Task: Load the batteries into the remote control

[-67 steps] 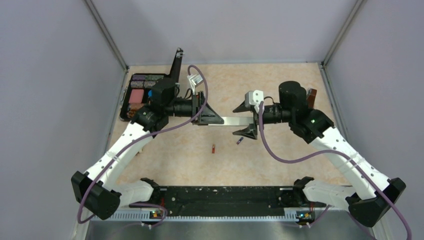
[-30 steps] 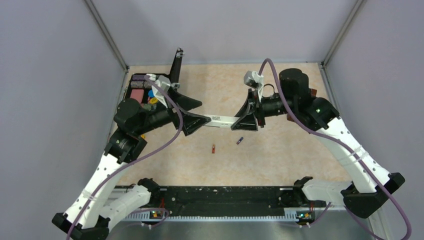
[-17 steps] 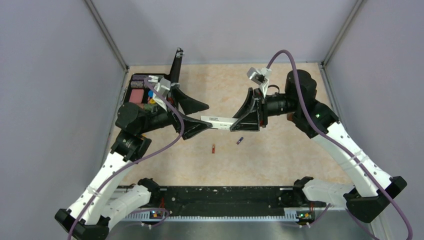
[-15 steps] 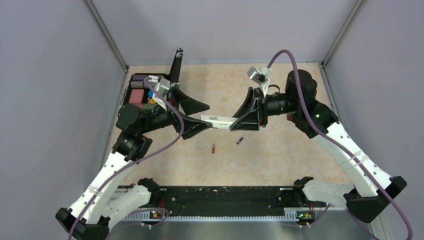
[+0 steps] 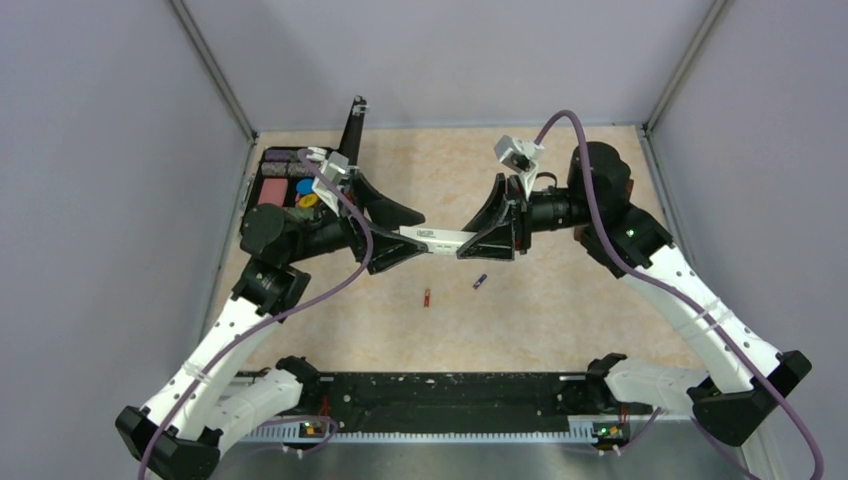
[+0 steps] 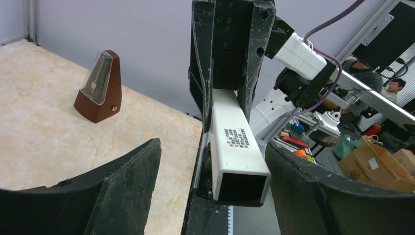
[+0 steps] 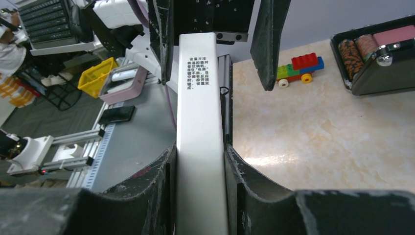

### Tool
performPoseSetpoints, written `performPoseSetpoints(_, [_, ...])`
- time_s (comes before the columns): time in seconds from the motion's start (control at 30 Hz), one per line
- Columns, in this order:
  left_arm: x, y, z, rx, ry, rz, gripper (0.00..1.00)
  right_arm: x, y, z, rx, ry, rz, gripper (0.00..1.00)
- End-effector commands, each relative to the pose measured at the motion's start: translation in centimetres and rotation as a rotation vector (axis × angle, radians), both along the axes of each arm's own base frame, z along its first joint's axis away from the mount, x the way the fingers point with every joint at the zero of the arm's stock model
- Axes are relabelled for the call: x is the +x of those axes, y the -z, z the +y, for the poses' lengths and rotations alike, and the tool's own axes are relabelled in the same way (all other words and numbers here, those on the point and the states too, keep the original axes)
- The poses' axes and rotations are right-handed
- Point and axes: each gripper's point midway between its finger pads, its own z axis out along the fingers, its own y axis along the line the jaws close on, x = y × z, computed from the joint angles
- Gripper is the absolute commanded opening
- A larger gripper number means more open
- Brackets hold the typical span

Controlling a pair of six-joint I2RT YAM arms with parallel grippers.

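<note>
The remote control (image 5: 441,238) is a slim white bar held level above the table, its printed label up. My right gripper (image 5: 470,241) is shut on its right end; in the right wrist view the pads (image 7: 164,191) press both sides of the remote control (image 7: 201,112). My left gripper (image 5: 417,234) is open and straddles the other end, with a gap on each side of the remote control (image 6: 234,142) and its dark end face toward the camera. Two batteries lie on the table below, one reddish (image 5: 427,297) and one dark purple (image 5: 480,281).
An open black case (image 5: 262,175) with coloured items sits at the back left. A brown wooden metronome (image 6: 99,88) stands on the table near the back wall. A toy of red, blue and green blocks (image 7: 299,67) lies beside the case (image 7: 377,78).
My left gripper has shifted right so its jaws now flank the remote's free end, and the jaws have widened. The right gripper has closed on the remote and has tilted.
</note>
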Motion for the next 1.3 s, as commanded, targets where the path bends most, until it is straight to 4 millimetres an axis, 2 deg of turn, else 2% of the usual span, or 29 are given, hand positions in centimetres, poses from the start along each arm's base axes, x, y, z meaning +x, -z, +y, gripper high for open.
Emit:
performPoseSetpoints(0.0, [-1.0,-0.4,0.0,-0.028,0.036,-0.057,0.82,0.8,-1.1,0.2,0.045,0.022,-0.141,0.00])
performPoseSetpoints(0.33, [0.3,0.7,-0.2,0.009,-0.015,-0.040,0.77,1.3,-0.7,0.5,0.051,0.020,-0.157,0.00])
performPoseSetpoints(0.6, [0.5,0.5,-0.5,0.006,-0.002,-0.056,0.76,1.5,0.0,0.8,0.041,0.017,-0.142,0.00])
performPoseSetpoints(0.83, [0.6,0.7,-0.4,-0.009,-0.011,-0.065,0.59,1.9,-0.3,0.9,0.058,0.036,-0.142,0.00])
performPoseSetpoints(1.27, [0.4,0.1,0.0,-0.120,-0.031,-0.074,0.49,2.7,-1.1,1.4,0.167,0.090,-0.124,0.00])
